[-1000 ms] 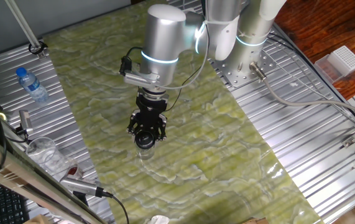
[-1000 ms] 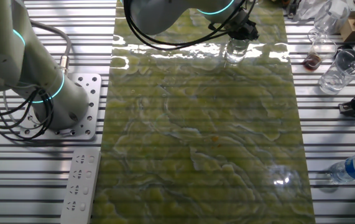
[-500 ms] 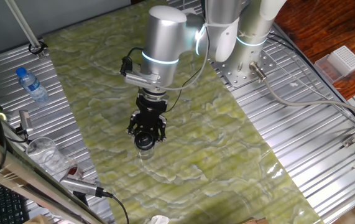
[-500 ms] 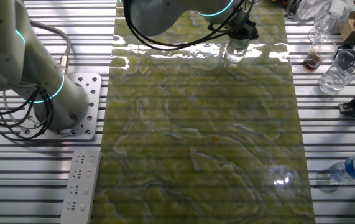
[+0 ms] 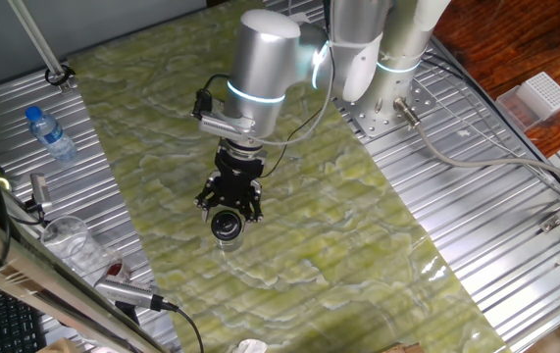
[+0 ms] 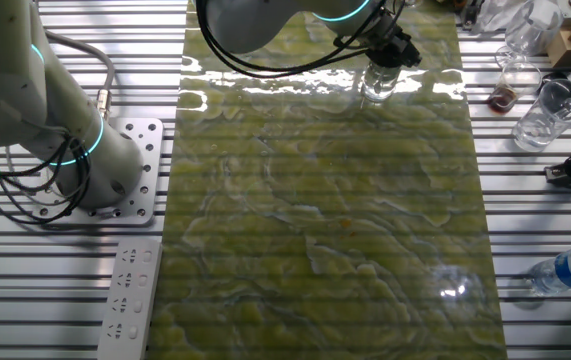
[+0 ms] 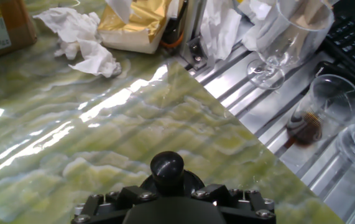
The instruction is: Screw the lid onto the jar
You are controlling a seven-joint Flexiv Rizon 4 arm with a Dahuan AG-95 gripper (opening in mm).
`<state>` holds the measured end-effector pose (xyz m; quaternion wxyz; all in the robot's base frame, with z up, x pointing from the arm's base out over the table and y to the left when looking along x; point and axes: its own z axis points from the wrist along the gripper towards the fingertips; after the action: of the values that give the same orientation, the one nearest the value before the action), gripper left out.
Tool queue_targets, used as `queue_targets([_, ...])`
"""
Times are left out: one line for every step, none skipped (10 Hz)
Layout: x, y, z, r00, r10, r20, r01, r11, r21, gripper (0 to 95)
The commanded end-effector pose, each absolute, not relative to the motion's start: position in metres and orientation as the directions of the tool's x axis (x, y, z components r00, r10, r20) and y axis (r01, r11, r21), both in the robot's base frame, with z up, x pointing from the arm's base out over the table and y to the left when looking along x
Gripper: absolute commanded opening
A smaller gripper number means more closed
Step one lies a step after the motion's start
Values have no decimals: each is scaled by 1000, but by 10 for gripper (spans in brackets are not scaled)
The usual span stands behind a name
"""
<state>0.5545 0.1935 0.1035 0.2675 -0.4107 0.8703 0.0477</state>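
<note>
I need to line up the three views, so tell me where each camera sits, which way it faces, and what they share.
One fixed view: high, opposite the arm's base; looks down on the mat, arm, gripper over the jar.
The other fixed view: high, beside the base; gripper and jar at the far edge.
Hand view: on the hand, looking past the lid toward the glasses.
Both fixed views share the water bottle.

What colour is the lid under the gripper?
The lid is glossy black, seen best in the hand view.

glossy black lid [image 7: 167,167], green marbled mat [image 5: 358,216]
</note>
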Motion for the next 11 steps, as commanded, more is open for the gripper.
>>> queue_targets([553, 193, 106, -530, -685, -499, -739, 662, -125, 950])
queue_targets([553, 193, 108, -546, -682, -487, -730, 672, -123, 950])
queue_targets([553, 193, 110, -551, -689, -471, -730, 672, -129, 950])
queue_targets([554, 193, 114, -559, -690, -460, -728, 674, -127, 950])
queue_targets([554, 193, 114, -562, -689, -458, -727, 676, -125, 950])
queue_targets([554, 194, 116, -569, -687, -452, -724, 679, -120, 950])
queue_targets([555, 194, 117, -576, -681, -451, -720, 685, -114, 950])
queue_targets([556, 194, 119, -585, -676, -449, -716, 690, -106, 950])
queue_targets([557, 194, 122, -601, -669, -437, -711, 697, -88, 950])
queue_targets([559, 195, 125, -611, -668, -424, -709, 701, -83, 950])
queue_targets([560, 195, 127, -618, -669, -412, -707, 703, -80, 950])
